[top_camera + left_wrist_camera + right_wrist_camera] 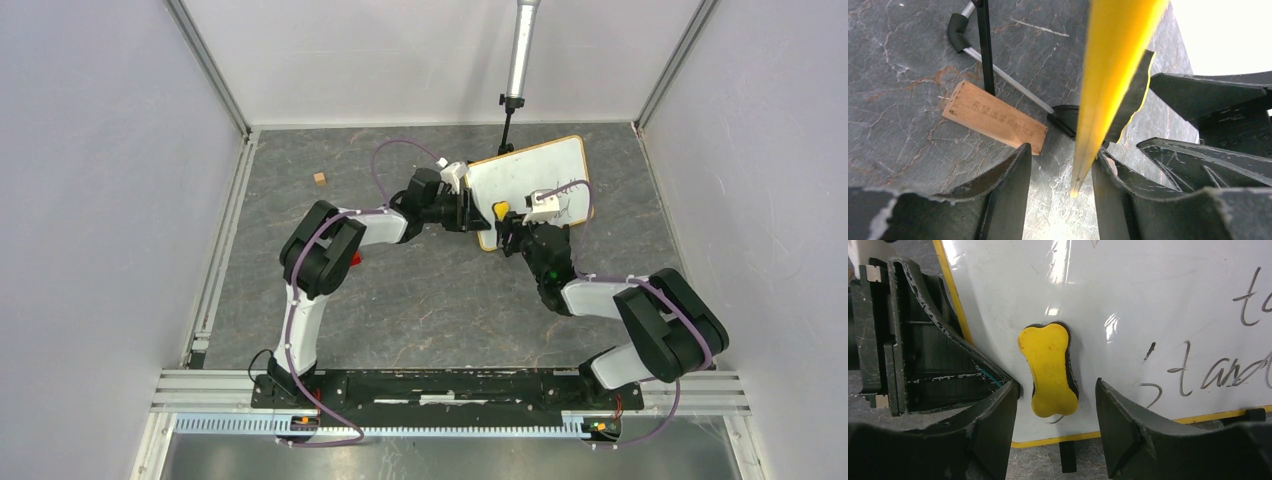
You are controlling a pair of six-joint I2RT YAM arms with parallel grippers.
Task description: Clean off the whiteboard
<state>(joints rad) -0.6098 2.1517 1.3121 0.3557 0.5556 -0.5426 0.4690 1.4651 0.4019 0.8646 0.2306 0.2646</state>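
Note:
The whiteboard point(535, 175) stands tilted at the back of the table, white with a yellow frame. Dark handwriting point(1218, 372) shows on its lower right. A yellow bone-shaped eraser point(1049, 370) sticks flat on the board's face near its lower left corner; it also shows in the top view point(500, 211). My right gripper point(1057, 385) is open, a finger on each side of the eraser, just short of it. My left gripper point(1062, 152) is open around the board's yellow left edge point(1108, 75), which lies close to the right finger point(1118, 200).
A flat wooden block point(995, 117) and a black stand rod point(985, 45) lie behind the board. The camera pole point(520, 50) rises at the back. A small wooden cube point(319, 178) sits at the back left, and a red piece point(355, 258) lies by the left arm.

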